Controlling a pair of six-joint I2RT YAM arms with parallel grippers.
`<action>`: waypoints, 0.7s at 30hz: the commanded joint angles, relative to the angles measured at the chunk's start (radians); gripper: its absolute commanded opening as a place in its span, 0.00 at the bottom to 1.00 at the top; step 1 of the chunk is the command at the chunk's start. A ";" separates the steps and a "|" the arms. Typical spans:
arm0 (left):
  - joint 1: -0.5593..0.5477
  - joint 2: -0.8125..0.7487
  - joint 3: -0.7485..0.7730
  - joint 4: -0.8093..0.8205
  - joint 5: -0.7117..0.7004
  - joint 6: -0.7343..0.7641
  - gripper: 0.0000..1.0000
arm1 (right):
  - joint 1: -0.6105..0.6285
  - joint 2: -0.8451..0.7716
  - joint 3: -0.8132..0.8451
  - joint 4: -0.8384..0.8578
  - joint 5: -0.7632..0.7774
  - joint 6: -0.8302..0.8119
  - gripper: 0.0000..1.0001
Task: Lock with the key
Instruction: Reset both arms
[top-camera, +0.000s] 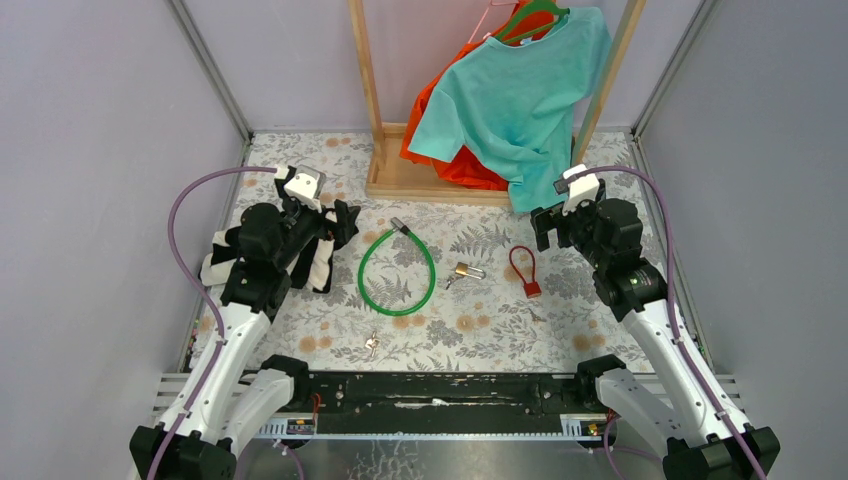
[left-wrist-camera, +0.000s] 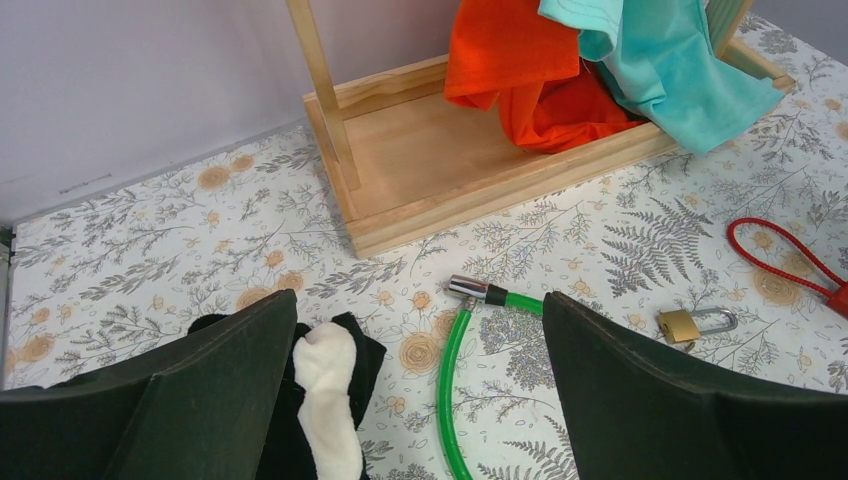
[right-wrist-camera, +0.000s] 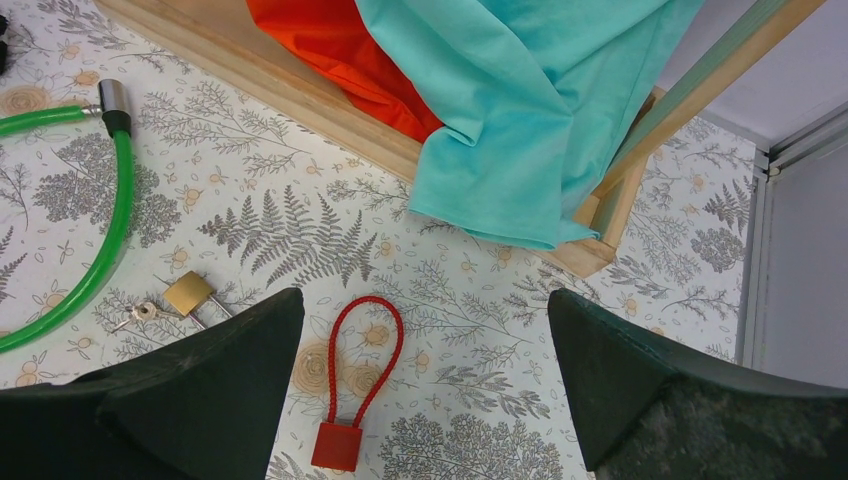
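A brass padlock (top-camera: 464, 271) lies mid-table, with a small key (right-wrist-camera: 140, 312) by its body; it also shows in both wrist views (left-wrist-camera: 680, 324) (right-wrist-camera: 188, 293). Loose keys (top-camera: 371, 345) lie nearer the front edge. Left of the padlock curls a green cable lock (top-camera: 397, 272) whose metal end (left-wrist-camera: 468, 289) points at the rack. A red cable lock (top-camera: 523, 270) lies to the right (right-wrist-camera: 335, 445). My left gripper (top-camera: 335, 228) (left-wrist-camera: 420, 300) hovers open to the left of the green cable's end. My right gripper (top-camera: 548, 228) (right-wrist-camera: 424, 295) hangs open above the red lock, holding nothing.
A black and white sock bundle (top-camera: 322, 255) lies under the left gripper's left finger (left-wrist-camera: 325, 400). A wooden clothes rack base (top-camera: 400, 180) stands at the back with a teal shirt (top-camera: 520, 100) and an orange one (top-camera: 470, 165) hanging. Grey walls enclose the table.
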 joint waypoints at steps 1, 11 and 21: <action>0.012 -0.006 0.010 0.000 0.006 0.018 1.00 | -0.004 -0.004 0.004 0.026 -0.010 -0.011 0.99; 0.011 -0.004 0.008 0.000 0.009 0.022 1.00 | -0.004 -0.002 0.001 0.028 -0.007 -0.016 0.99; 0.011 -0.001 0.007 0.000 0.013 0.023 1.00 | -0.004 -0.003 0.002 0.026 -0.013 -0.016 0.99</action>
